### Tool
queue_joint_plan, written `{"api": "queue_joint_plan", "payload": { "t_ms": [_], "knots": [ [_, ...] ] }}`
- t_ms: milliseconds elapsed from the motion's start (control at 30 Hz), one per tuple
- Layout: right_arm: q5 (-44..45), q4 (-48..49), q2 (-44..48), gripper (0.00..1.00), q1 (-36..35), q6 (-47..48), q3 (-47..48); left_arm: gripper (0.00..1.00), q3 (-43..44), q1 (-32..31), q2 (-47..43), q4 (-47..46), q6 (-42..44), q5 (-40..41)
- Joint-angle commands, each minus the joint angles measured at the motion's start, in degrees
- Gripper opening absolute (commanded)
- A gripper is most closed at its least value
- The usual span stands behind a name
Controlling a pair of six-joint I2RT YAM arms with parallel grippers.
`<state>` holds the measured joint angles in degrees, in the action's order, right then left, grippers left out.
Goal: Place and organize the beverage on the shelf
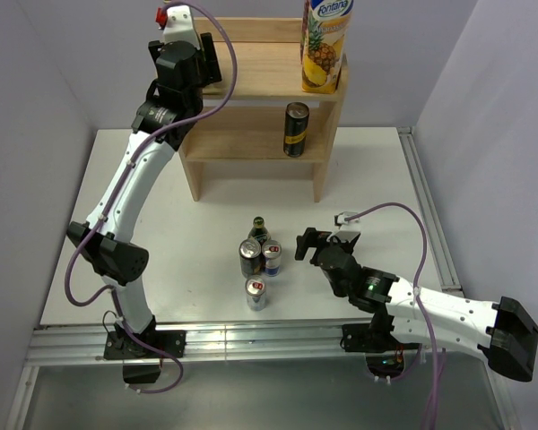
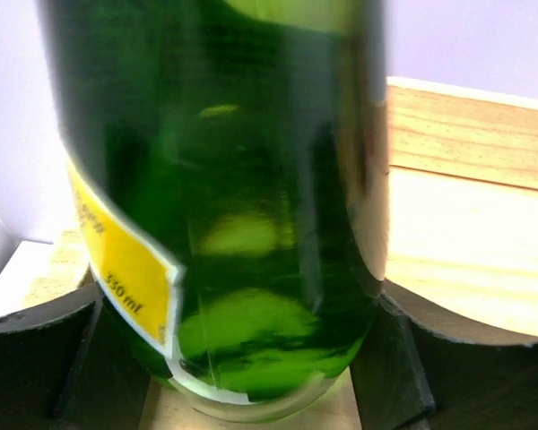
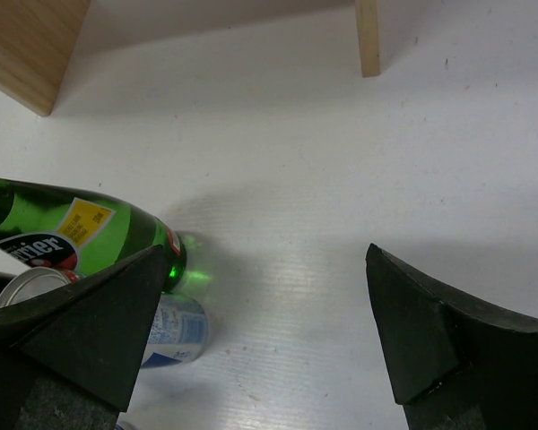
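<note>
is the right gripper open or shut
Open. The right gripper has its fingers wide apart in the wrist view, with only table surface between them.

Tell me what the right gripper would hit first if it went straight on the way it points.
Most likely the white table: the open right gripper angles down at it. The green bottle and cans sit left of that line, though depth is hard to judge.

A white tabletop (image 1: 188, 260) lies between pale lavender walls (image 1: 27, 107) on the left, right and back. A silver aluminium rail (image 1: 278, 340) runs along its near edge, and a side rail (image 1: 428, 206) lines its right edge.
</note>
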<state>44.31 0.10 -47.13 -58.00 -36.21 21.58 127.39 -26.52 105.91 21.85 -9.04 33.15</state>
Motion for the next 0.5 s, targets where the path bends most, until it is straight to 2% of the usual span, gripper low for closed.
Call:
{"api": "queue_joint_plan", "payload": {
  "t_ms": [0,400,433,467],
  "knots": [
    [2.0,2.2,-0.3,1.00,-0.4,-0.9,0.0,0.79,-0.8,0.9,-1.7,0.4,1.2,-0.9],
    [2.2,2.5,-0.4,1.00,-0.4,-0.6,0.0,0.87,-2.7,0.9,-2.1,0.6,1.7,-0.5],
    [2.4,2.5,-0.4,1.00,-0.4,-0.5,0.0,0.89,-2.9,0.9,-2.3,0.5,1.7,-0.3],
    [2.4,2.5,-0.4,1.00,-0.4,-0.5,0.0,0.99,-3.2,0.8,-2.8,0.4,1.7,-0.1]
  ]
}}
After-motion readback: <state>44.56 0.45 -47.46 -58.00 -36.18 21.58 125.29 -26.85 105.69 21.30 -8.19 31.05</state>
